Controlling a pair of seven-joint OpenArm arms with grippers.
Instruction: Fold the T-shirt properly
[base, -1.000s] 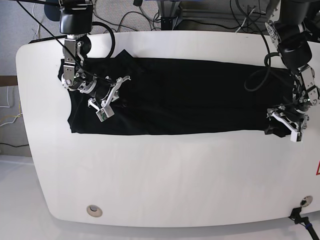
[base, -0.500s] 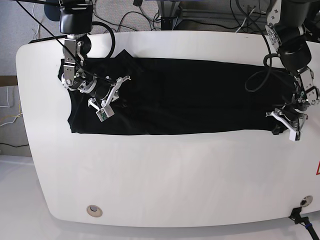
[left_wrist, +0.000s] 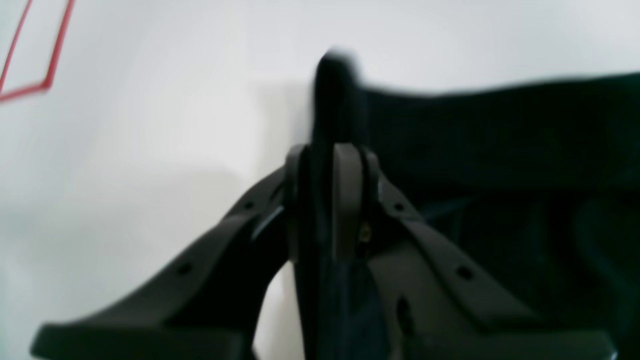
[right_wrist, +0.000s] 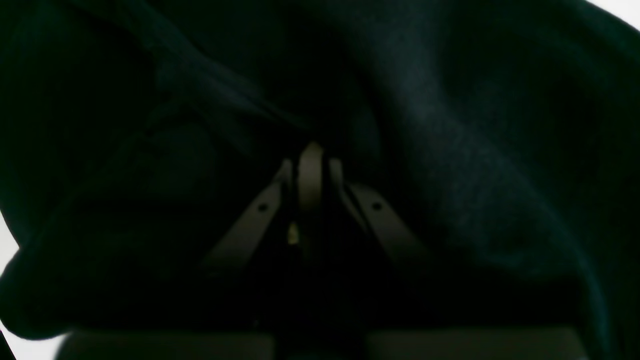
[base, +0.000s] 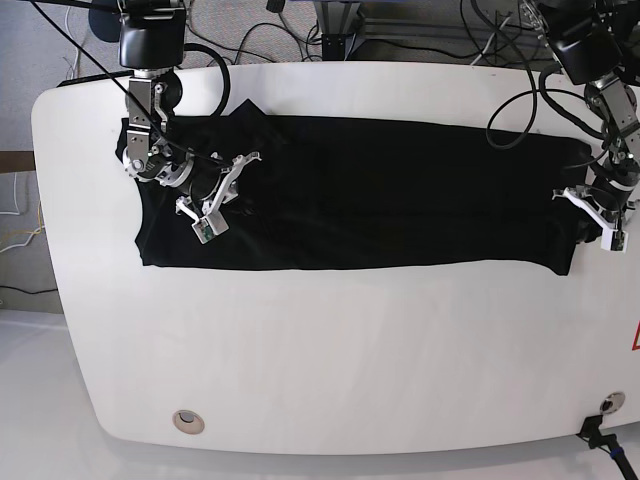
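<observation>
The black T-shirt (base: 400, 200) lies flat in a long band across the white table (base: 330, 350). At its right end, my left gripper (base: 598, 212) is nearly shut above the shirt's edge. In the left wrist view its jaws (left_wrist: 325, 155) are empty, above black cloth (left_wrist: 500, 130) that shows past the tips. At the shirt's left end, my right gripper (base: 215, 195) rests on the cloth. Seen from the right wrist, that gripper (right_wrist: 310, 155) is shut, with dark cloth (right_wrist: 450, 125) bunched around it and creases running to its tips. No print shows.
A red outline (left_wrist: 30, 75) is marked on the table near the right edge (base: 635, 340). A round fitting (base: 187, 421) sits in the table near the front left. Cables (base: 400, 40) lie behind the table's far edge.
My left gripper has shut and moved up and to the right. The right arm has stayed still.
</observation>
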